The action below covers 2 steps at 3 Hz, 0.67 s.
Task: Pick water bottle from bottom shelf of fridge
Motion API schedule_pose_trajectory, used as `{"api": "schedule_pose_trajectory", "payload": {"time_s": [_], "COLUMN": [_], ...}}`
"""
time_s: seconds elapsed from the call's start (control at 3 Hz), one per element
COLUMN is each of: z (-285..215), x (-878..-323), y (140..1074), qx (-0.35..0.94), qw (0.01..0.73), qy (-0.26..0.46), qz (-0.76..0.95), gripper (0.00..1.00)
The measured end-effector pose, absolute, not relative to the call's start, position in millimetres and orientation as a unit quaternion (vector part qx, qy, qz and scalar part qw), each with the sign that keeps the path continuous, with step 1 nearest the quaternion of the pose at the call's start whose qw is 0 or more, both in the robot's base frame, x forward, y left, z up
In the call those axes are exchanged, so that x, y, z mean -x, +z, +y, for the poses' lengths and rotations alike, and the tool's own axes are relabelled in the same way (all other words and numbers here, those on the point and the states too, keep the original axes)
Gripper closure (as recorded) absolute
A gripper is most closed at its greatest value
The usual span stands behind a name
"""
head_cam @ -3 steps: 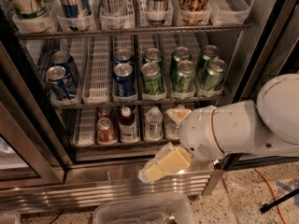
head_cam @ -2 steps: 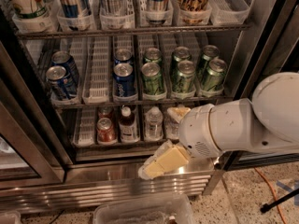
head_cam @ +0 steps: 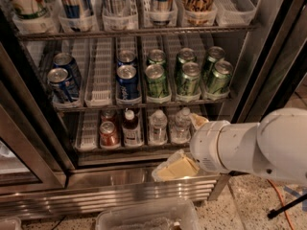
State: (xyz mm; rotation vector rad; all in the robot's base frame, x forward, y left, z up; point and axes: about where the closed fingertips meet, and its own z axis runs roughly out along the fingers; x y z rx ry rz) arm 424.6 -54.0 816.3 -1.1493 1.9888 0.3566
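The fridge point(head_cam: 144, 188) stands open in front of me. On its bottom shelf point(head_cam: 88, 133) stand a red can point(head_cam: 109, 133), a dark brown bottle point(head_cam: 130, 127) and two small clear water bottles, one point(head_cam: 157, 126) in the middle and one point(head_cam: 181, 125) to its right. My gripper point(head_cam: 186, 145) is at the right end of this shelf, just in front of it and open. Its upper cream finger point(head_cam: 197, 120) is beside the right water bottle. Its lower finger point(head_cam: 174, 169) hangs over the steel base. It holds nothing.
The rack above holds blue cans point(head_cam: 127, 82) and green cans point(head_cam: 187, 78). A dark door frame point(head_cam: 271, 75) stands at the right and a glass door point(head_cam: 29, 147) at the left. A clear plastic bin point(head_cam: 144, 217) and an orange cable point(head_cam: 283, 195) lie on the floor.
My gripper and wrist have shifted a little to the right and slightly down. The drinks on the shelves have not moved.
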Motion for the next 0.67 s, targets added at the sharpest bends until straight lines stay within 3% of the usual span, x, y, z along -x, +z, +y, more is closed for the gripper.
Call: {"api": "schedule_pose_trajectory", "payload": {"time_s": [0.67], "z": [-88.3], "x": [-442.4], "y": [797.0], "qx": [0.449], "qw": [0.469], "qy": [0.152], "qz": [0.745], "gripper": [0.0]}}
